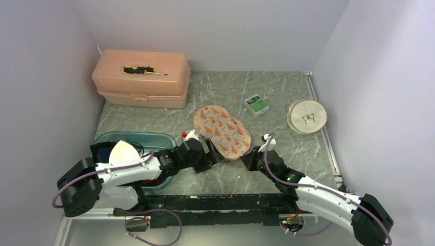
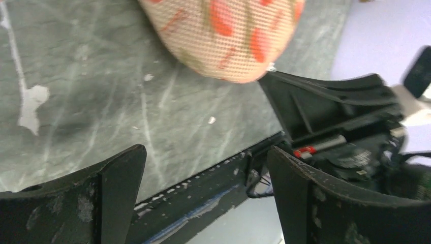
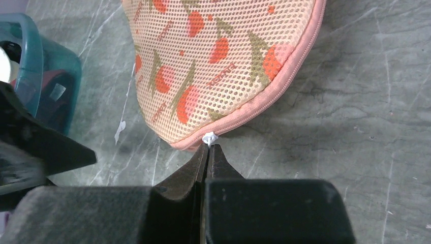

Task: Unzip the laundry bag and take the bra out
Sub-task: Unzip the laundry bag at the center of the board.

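Right gripper (image 3: 207, 152), jaws pressed together, seems to pinch the zipper pull (image 3: 209, 138) at six o'clock of the laundry bag (image 3: 218, 61), while the left gripper (image 2: 204, 152) stands spread wide; unzipping is the step in hand, and it calls for a steady drag along the zipper toward three o'clock.

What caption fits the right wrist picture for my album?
Shut right pincer at the white zipper pull of the mesh laundry bag.

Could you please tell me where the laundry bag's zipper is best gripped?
Pinch the white pull tab jutting from the laundry bag's near tip, coming in low from the robot's side; it sticks out past the pink seam, clear of the mesh.
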You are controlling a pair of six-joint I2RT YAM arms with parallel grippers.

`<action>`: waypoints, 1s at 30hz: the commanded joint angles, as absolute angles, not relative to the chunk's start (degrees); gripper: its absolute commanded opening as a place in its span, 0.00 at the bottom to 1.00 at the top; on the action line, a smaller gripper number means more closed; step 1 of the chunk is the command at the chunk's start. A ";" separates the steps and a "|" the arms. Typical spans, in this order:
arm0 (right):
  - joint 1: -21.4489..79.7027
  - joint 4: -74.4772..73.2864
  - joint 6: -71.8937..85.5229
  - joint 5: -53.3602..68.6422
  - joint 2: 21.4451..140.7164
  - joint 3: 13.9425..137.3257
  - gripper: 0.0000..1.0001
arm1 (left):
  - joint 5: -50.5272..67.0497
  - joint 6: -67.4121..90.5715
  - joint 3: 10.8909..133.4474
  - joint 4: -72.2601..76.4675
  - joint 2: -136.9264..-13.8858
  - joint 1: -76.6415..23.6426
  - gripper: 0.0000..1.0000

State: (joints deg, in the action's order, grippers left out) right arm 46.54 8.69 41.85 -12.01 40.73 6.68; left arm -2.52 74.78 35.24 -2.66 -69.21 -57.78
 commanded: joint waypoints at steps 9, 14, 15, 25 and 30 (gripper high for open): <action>49.01 20.67 43.41 -9.18 49.53 8.60 0.00 | -9.87 85.15 38.03 6.42 -79.47 -59.57 0.94; 51.94 21.97 43.10 -10.62 52.14 9.48 0.00 | -10.07 86.49 38.27 7.18 -81.07 -59.30 0.93; 52.43 22.42 43.03 -10.78 52.66 9.60 0.00 | -9.59 87.01 38.28 7.32 -81.82 -59.21 0.92; 55.16 26.10 43.88 -12.66 54.39 8.30 0.00 | -5.46 94.97 33.30 19.75 -89.74 -59.16 0.89; 55.48 25.01 43.65 -13.27 53.13 7.78 0.00 | -6.68 96.35 31.75 21.70 -90.81 -58.75 0.79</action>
State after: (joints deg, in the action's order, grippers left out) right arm 55.05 22.06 43.16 -11.42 54.41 7.44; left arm -5.96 94.19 33.39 18.24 -89.97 -59.29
